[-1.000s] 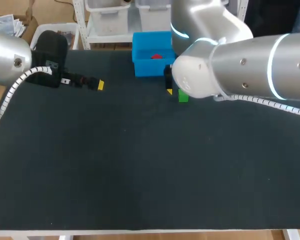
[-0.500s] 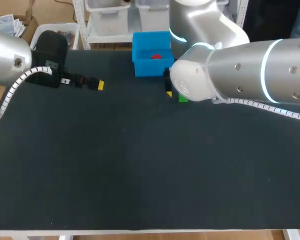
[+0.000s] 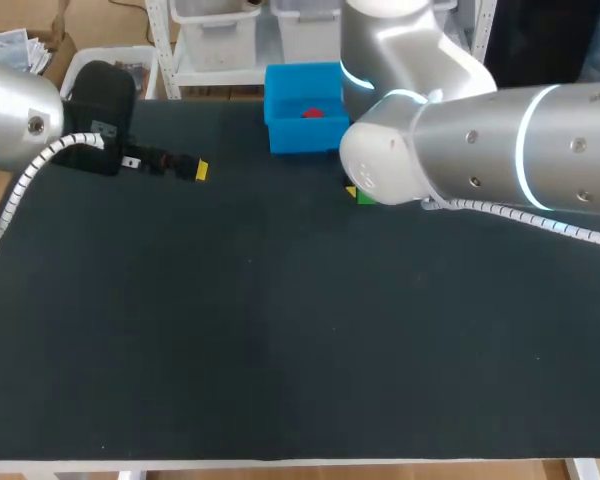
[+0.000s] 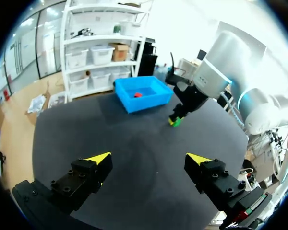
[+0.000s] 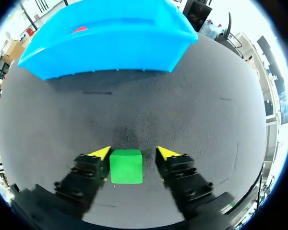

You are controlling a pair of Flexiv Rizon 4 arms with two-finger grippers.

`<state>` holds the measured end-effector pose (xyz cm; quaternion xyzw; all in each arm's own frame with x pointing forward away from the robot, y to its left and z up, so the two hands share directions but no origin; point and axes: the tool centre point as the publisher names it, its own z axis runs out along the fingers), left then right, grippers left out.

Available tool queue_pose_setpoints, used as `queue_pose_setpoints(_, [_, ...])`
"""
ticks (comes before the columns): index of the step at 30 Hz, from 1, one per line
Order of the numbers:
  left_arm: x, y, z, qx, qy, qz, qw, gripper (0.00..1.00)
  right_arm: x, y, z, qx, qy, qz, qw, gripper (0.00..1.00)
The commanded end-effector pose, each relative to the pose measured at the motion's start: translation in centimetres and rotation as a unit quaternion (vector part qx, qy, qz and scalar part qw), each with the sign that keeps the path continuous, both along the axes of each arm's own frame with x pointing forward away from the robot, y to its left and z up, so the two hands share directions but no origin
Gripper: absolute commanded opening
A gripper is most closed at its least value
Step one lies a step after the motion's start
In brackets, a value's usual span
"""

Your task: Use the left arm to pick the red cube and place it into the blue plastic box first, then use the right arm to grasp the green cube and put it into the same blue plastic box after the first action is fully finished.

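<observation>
Only the right wrist view shows the one green cube loose between the right gripper's spread fingers. One red cube lies in the blue plastic box at 12 o'clock; the left gripper hangs spread at 10 o'clock.

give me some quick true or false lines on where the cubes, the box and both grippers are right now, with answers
1. The red cube lies inside the blue plastic box. True.
2. The green cube is in the box too. False: it sits on the table in front of the box.
3. The left gripper holds the red cube. False: it is open and empty, well away from the box.
4. The green cube sits between the fingers of the right gripper. True, with a gap showing on one side, so the gripper is open.
</observation>
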<state>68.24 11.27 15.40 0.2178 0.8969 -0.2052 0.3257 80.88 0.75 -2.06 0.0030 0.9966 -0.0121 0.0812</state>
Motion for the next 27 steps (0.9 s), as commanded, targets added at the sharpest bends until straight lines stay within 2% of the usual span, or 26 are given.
queue_pose_setpoints(1, [0.1, 0.1, -0.1, -0.003, -0.001, -0.003, 1.0, 1.0, 0.0, -0.3, -0.1, 0.003, -0.001, 0.0, 1.0, 0.0])
queue_pose_setpoints(7, [0.1, 0.1, -0.1, -0.003, -0.001, -0.003, 1.0, 1.0, -0.1, -0.5, 0.6, 0.006, -0.005, -0.002, 1.0, 0.0])
queue_pose_setpoints(13, [0.1, 0.1, -0.1, -0.003, -0.001, -0.003, 1.0, 1.0, -0.3, -0.7, 2.6, 0.003, -0.017, 0.0, 1.0, 0.0])
queue_pose_setpoints(17, [0.1, 0.1, -0.1, -0.003, -0.001, -0.003, 1.0, 1.0, -0.5, -0.5, 5.4, 0.002, -0.036, 0.001, 0.999, 0.0])
queue_pose_setpoints(23, [0.1, 0.1, -0.1, -0.003, -0.001, -0.003, 1.0, 1.0, -0.7, -0.2, 10.8, 0.026, -0.081, 0.008, 0.996, 0.0])
queue_pose_setpoints(27, [0.1, 0.1, -0.1, -0.003, -0.001, -0.003, 1.0, 1.0, -0.9, 0.0, 12.8, 0.045, -0.101, 0.018, 0.994, 0.0])
